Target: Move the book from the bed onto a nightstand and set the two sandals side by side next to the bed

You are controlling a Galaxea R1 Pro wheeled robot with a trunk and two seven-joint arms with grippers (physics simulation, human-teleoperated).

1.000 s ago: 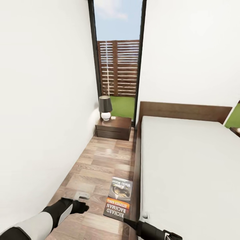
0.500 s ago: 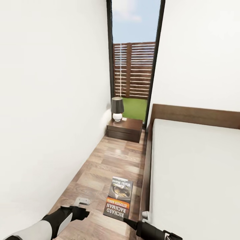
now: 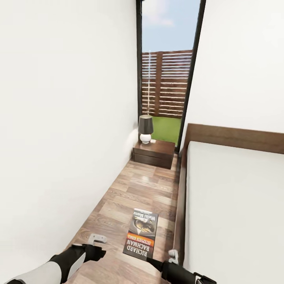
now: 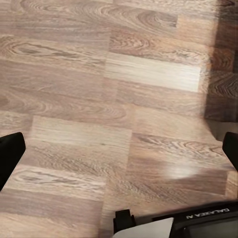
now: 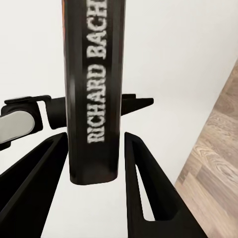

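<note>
Nearest in the head view, the right gripper [image 3: 152, 260] reaches in from the bottom edge and holds the book [image 3: 141, 233] by its near edge, above the floor [image 3: 130, 189]. The book lies flat and level with its cover up, the white author lettering at its near end and the pictured part beyond the orange band. In the right wrist view the book [image 5: 94, 89] stands between the two black fingers [image 5: 144, 188], its spine lettering facing the camera; the jaws are clamped on it from both sides.

To the left, the left gripper [image 3: 96, 239] hovers over the wood planks, well apart from the book. In the left wrist view its dark fingertips [image 4: 10, 153] sit at opposite edges with bare floor [image 4: 114, 99] between them, so the jaws are spread wide and hold nothing.

The bed [image 3: 236, 205] runs along the right side, its dark wooden frame just beside the book and its pale mattress bare. The strip of wooden floor between the bed and the white wall [image 3: 59, 138] on the left runs away from the robot.

At the far end of this strip stands the nightstand [image 3: 154, 153], set against the left wall beside the headboard [image 3: 236, 137]. A lamp [image 3: 145, 128] with a dark shade and a white base stands on its left part. Behind it rises a tall dark-framed window [image 3: 167, 75], showing a slatted fence, grass and sky.
</note>
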